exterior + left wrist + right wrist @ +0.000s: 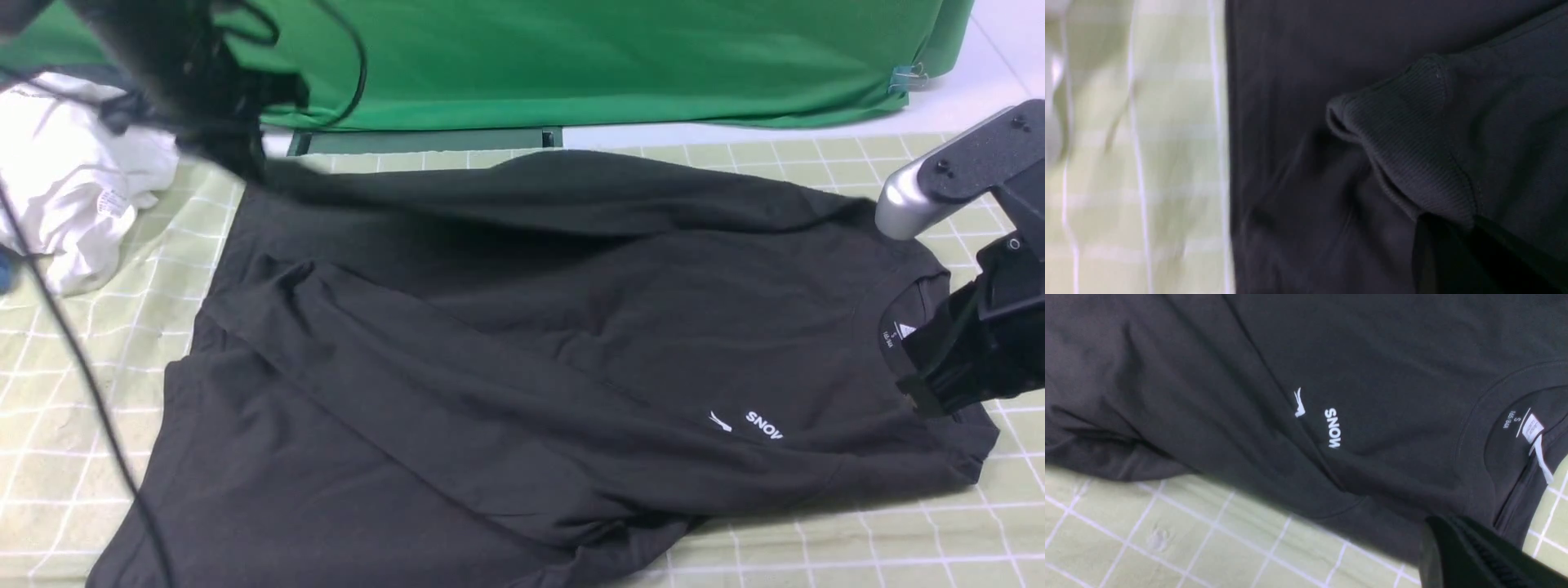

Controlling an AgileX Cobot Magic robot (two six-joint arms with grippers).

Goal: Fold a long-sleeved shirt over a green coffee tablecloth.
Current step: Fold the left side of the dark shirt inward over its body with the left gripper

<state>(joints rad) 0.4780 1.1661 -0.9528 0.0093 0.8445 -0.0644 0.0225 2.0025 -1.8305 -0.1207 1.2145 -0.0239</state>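
Observation:
The black long-sleeved shirt [522, 327] lies spread on the green coffee tablecloth [65, 392], a pale checked cloth. Its collar and white neck label [902, 331] point right, and the white print [763, 425] is partly folded under. My left gripper [245, 167], blurred at the far left, is shut on the shirt's ribbed sleeve cuff [1412, 143], which sticks out from the left gripper [1449, 228] above the shirt body. My right gripper [927, 392] is shut beside the collar. In the right wrist view the right gripper [1437, 535] hangs over the shoulder edge with nothing between its pads.
A crumpled white garment [73, 180] lies at the far left on the cloth. A bright green fabric sheet [571, 57] hangs across the back, with a dark strip [424, 140] at its foot. A black cable [73, 351] trails down the left side.

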